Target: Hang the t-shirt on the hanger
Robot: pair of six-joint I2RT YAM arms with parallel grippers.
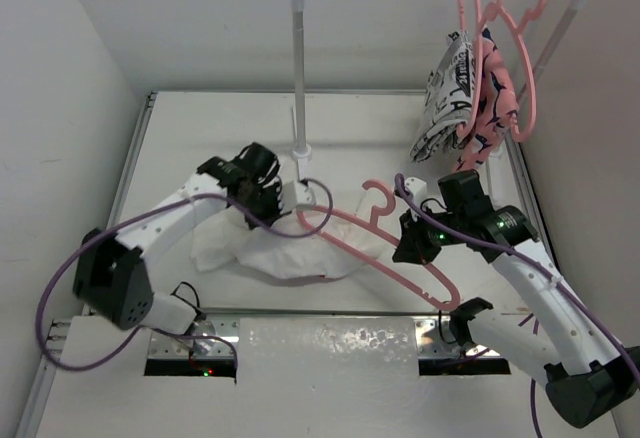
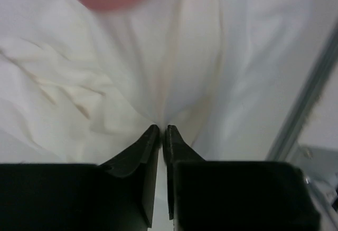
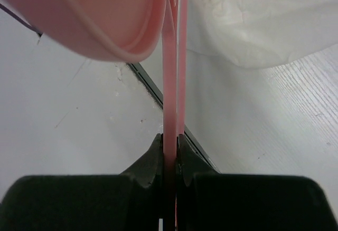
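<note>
I am pinching the hanger [image 3: 170,83] in my right gripper [image 3: 170,142], with the fingers pressed together on its thin pink bars near the hook [image 1: 378,194]. My left gripper [image 2: 162,132] is pinching a small fold of the t-shirt [image 2: 105,78], and the white cloth is gathering to a point at the fingertips.

The t-shirt is lying crumpled on the table [image 1: 200,128] between my two arms. The hanger's far end is reaching over or into the cloth just beside my left gripper; I cannot tell which.

In my judgement several things could go wrong from here:

- **Cloth slipping:** the pinched fold is thin, so it could slide out if the hanger drags on it.
- **Opening closed:** if I am holding both layers, the opening is being held closed and the hanger end would only push the shirt along the table.
- **Hanger twisting:** my grip on such narrow bars could let the hanger pivot and point its end away from the shirt.
</note>
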